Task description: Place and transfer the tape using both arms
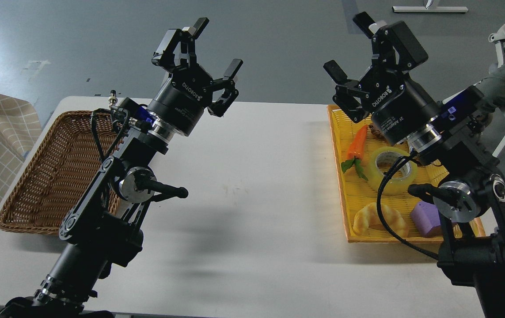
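both grippers, left [199,62] & right [358,57], hang spread wide w/ nothing held, while the tape [390,170] lies flat in the yellow tray [338,176] beside the carrot [356,145]; prob light, stiff, slick-sided, so pinch across the rim thru the core.

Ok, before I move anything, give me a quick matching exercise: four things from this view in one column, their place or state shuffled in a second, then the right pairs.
Things
1. tape
2. carrot toy
3. wicker basket
4. left gripper

Places or states
A. raised off the table, fingers spread, holding nothing
B. brown, at the table's left end
C. orange with green leaves, in the yellow tray just left of the roll
D. yellow ring lying in the yellow tray, partly behind the right arm

Pairs: 1-D, 2-C, 3-B, 4-A
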Motion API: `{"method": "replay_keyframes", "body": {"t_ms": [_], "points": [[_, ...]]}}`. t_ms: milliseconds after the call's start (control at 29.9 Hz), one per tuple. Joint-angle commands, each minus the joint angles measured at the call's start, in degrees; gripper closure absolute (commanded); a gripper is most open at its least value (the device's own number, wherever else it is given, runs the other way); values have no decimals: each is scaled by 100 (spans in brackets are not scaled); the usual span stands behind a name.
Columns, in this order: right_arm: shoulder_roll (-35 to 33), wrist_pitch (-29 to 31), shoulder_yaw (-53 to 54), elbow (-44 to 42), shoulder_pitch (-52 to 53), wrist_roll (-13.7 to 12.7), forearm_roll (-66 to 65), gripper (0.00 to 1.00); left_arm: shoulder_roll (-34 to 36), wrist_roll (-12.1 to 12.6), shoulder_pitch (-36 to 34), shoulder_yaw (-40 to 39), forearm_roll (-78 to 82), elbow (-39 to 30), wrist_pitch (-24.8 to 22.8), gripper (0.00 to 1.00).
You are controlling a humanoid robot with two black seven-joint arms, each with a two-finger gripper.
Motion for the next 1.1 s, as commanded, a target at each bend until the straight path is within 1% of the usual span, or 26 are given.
{"method": "replay_keyframes", "body": {"t_ms": [0,268,402,602,1071], "points": [[1,-5,-73,18,-44,5,-7,0,1,-1,-3,5,-37,0,-3,2],[1,-31,-82,9,-18,5,-7,0,1,-10,15,-74,-81,35,32,2],[1,-40,-64,9,-27,5,-7,0,1,-1,15,-56,-204,35,-3,2],[1,-40,-47,18,-36,5,-7,0,1,16,41,22,-187,70,102,2],[1,-40,-64,-17,-36,5,-7,0,1,17,129,40,-64,17,111,2]]}}
